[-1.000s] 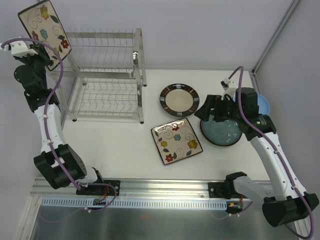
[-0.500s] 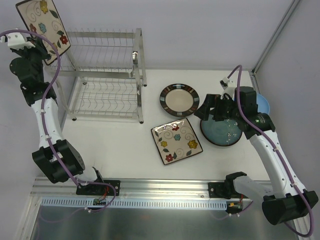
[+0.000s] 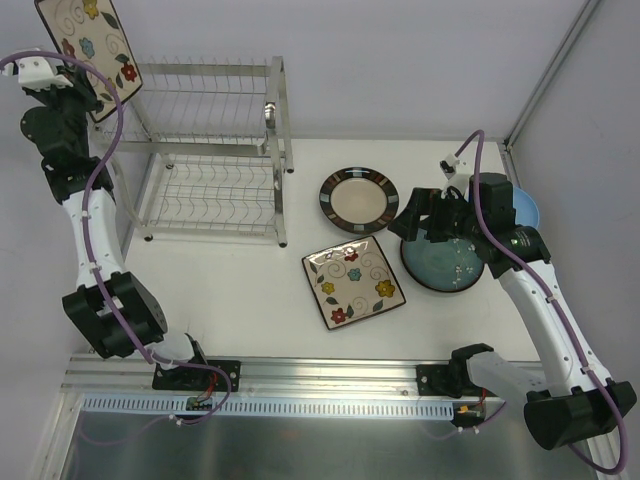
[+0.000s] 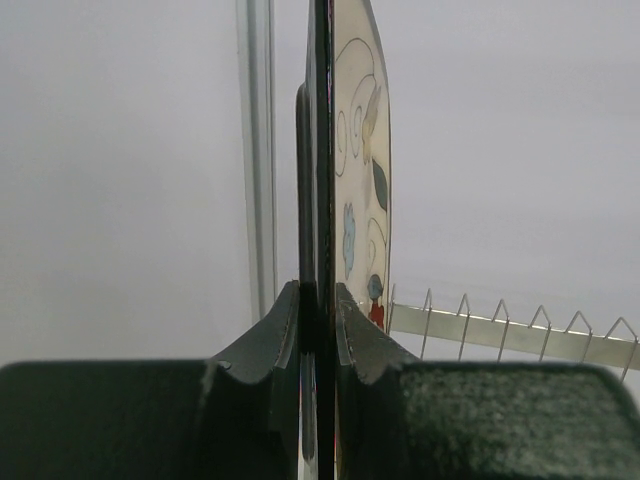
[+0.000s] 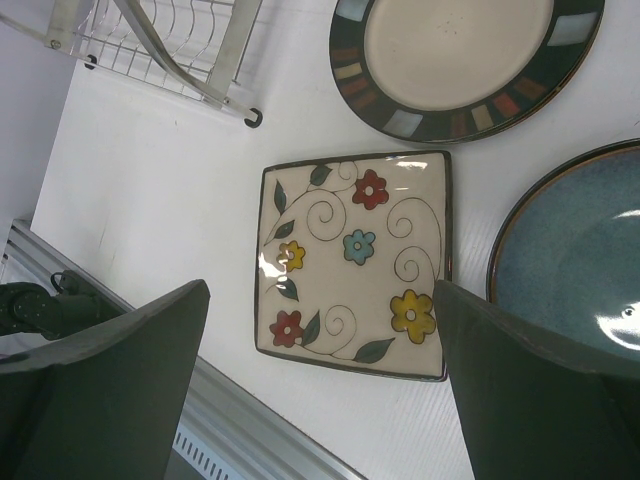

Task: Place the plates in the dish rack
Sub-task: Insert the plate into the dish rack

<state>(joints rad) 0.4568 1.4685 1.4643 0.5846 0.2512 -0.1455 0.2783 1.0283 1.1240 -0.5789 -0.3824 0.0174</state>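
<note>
1. A square flowered plate [image 3: 354, 282] [image 5: 355, 265] lies flat on the white counter [image 3: 240, 290], nearest the arm bases; its dark edge sits askew to the counter's front edge.
2. Just to its right lies a teal plate [image 3: 445, 272] [image 5: 570, 250], close beside it but not overlapping.
3. The right end effector [image 3: 425, 222] [image 5: 320, 290] hangs above the teal plate's left rim; its fingers are spread wide and hold nothing; in the wrist view the square flowered plate shows between them.
4. A little farther back lies a round plate [image 3: 359, 200] [image 5: 460, 50], cream with a dark banded rim; a light blue plate [image 3: 527, 208] peeps out behind the right arm.
5. The rack [image 3: 277, 150] [image 4: 500, 325] [image 5: 180, 50] stands on the left of the counter; both tiers carry no plates.
6. Farthest and highest, the left end effector [image 3: 78, 88] [image 4: 317, 310] is pinched onto the lower edge of a second flowered plate [image 3: 88, 45] [image 4: 360, 180]; the plate is held upright in the air at the rack's far left corner, in no slot.
</note>
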